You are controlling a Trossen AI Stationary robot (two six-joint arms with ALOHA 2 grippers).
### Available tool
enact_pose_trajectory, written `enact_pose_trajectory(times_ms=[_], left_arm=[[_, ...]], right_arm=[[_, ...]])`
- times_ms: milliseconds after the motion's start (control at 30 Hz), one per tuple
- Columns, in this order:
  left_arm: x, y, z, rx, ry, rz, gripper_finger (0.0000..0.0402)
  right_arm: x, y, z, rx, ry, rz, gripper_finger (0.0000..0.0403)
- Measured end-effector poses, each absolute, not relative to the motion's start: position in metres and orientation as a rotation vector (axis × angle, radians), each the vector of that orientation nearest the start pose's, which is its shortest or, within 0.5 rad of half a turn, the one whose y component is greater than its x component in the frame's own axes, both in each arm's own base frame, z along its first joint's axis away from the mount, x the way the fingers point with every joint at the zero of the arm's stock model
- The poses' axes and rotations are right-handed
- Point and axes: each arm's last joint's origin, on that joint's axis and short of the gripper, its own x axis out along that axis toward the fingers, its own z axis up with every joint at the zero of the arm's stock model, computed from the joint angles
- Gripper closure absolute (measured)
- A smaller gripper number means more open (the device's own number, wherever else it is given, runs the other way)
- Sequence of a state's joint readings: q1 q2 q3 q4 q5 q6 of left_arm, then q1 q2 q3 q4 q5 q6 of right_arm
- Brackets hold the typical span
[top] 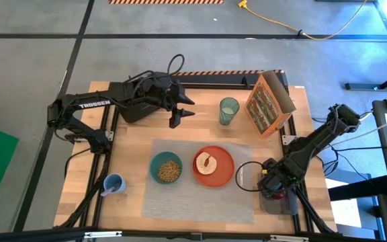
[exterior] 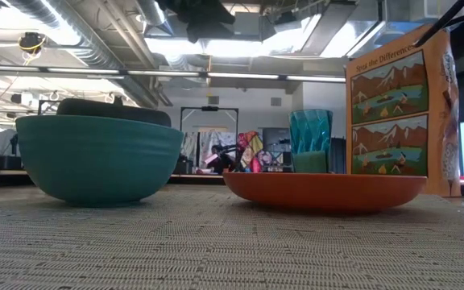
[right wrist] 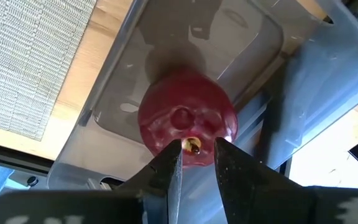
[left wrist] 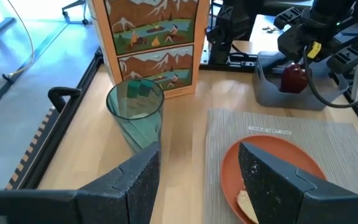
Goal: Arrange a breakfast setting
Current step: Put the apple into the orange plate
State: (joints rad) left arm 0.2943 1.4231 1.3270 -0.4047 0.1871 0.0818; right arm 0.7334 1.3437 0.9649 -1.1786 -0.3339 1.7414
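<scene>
The grey placemat [top: 203, 202] carries the teal bowl [top: 166, 168], filled with cereal, and the orange-red plate [top: 224, 171] with the toast slice [top: 207, 163] lying on it. The green glass [top: 228, 111] stands upright on the wood behind the mat. The red apple [right wrist: 188, 115] sits in a grey bin [right wrist: 241, 43] at the table's right edge. My right gripper [right wrist: 197, 149] is over it, fingers nearly together at its stem. My left gripper [left wrist: 197, 180] is open and empty above the table, left of the glass. A slim pale utensil [top: 104, 191] sticks out of a blue cup [top: 114, 183]. My right gripper comes at the apple from above, pointing down, its two fingers [right wrist: 169, 165] close on either side of the stem [right wrist: 192, 147] at the apple's top. The apple stays upright inside the bin. Whether it is lifted off the bin's floor, I cannot tell.
A black toaster [top: 136, 107] stands at the back left under my left arm. The tall orange cereal box [top: 267, 104] stands at the back right beside the glass. Bare wood lies left of the mat, around the blue cup.
</scene>
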Motion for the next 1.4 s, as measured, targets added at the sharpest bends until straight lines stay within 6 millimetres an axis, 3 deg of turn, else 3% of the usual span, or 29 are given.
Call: enact_pose_trajectory(times_ms=[1067, 1400], left_arm=[[0.3015, 0.0860, 0.3515, -0.045, 0.527, 0.096, 0.0192], [0.3015, 0.0860, 0.3515, -0.045, 0.527, 0.096, 0.0192]], right_arm=[[0.1541, 0.1538, 0.2222, 0.889, 1.815, -0.716, 0.0322], [0.1549, 0.1534, 0.2219, 0.880, 1.787, -0.719, 0.0394]])
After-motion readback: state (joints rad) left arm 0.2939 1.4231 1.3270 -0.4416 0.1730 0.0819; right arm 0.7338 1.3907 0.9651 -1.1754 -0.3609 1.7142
